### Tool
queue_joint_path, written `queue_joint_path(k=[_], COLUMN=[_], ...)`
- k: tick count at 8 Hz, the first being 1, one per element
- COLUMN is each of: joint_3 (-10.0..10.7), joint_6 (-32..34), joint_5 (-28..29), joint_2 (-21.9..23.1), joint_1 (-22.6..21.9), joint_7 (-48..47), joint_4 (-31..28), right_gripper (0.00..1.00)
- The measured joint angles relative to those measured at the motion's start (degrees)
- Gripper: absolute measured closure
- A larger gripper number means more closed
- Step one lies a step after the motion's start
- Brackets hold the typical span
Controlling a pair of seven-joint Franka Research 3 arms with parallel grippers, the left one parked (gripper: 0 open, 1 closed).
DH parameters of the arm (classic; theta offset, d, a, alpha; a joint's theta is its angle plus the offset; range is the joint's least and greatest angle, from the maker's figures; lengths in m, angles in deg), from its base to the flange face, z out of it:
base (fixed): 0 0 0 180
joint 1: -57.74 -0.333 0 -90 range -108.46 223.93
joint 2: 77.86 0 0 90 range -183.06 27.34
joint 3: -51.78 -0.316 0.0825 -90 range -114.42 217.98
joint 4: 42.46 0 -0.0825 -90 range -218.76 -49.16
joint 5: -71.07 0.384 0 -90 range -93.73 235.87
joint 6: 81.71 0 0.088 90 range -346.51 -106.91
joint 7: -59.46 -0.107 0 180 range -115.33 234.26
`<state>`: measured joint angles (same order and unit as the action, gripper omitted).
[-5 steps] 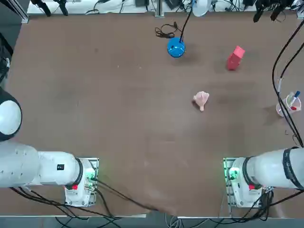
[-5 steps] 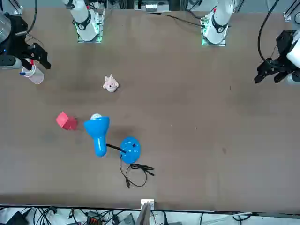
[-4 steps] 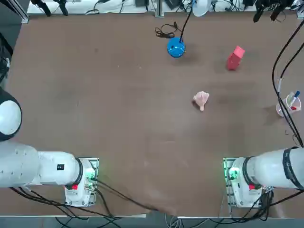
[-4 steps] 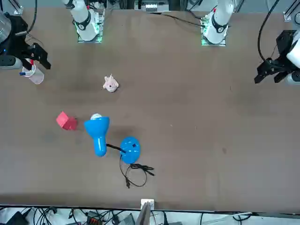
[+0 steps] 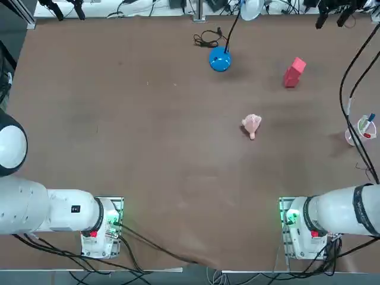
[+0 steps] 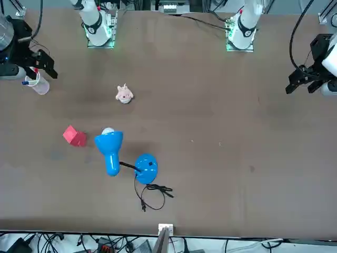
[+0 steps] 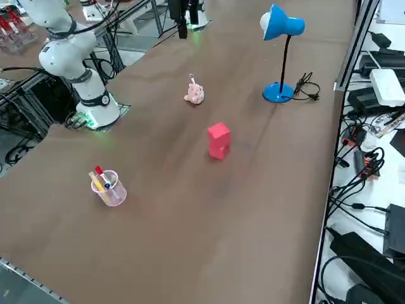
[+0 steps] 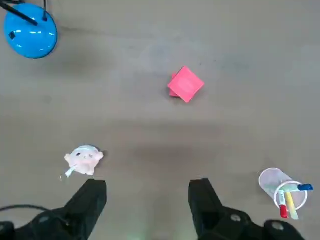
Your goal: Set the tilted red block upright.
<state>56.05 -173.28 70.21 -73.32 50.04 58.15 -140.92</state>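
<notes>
The red block [image 5: 294, 72] rests on the brown table at the far right, taller than wide and turned cornerwise; it also shows in the front view [image 6: 73, 135] and the right side view [image 7: 219, 140]. My right gripper [image 8: 147, 197] hangs high above the table, well short of the red block [image 8: 185, 84], open with nothing between its fingers. In the front view the right gripper [image 6: 46, 66] is above the cup, apart from the block.
A pale pink toy [image 5: 252, 125] lies mid-table. A blue desk lamp [image 7: 281, 25] stands on its round base [image 5: 219, 59] with a coiled cord [image 5: 206, 40]. A clear cup of pens [image 5: 362, 130] sits near the right edge.
My right gripper has shifted very slightly in the front view. The block, toy, lamp and cup have not moved.
</notes>
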Motion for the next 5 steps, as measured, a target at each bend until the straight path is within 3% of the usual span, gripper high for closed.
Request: queue_joint_path(k=[3, 5], joint_3=[0.2, 0.3], joint_6=[-6.9, -12.0], joint_5=[0.0, 0.0], joint_2=[-7.2, -12.8], joint_1=[2.9, 5.2], joint_7=[-0.7, -6.5], joint_4=[-0.2, -0.3], right_gripper=[0.0, 0.0])
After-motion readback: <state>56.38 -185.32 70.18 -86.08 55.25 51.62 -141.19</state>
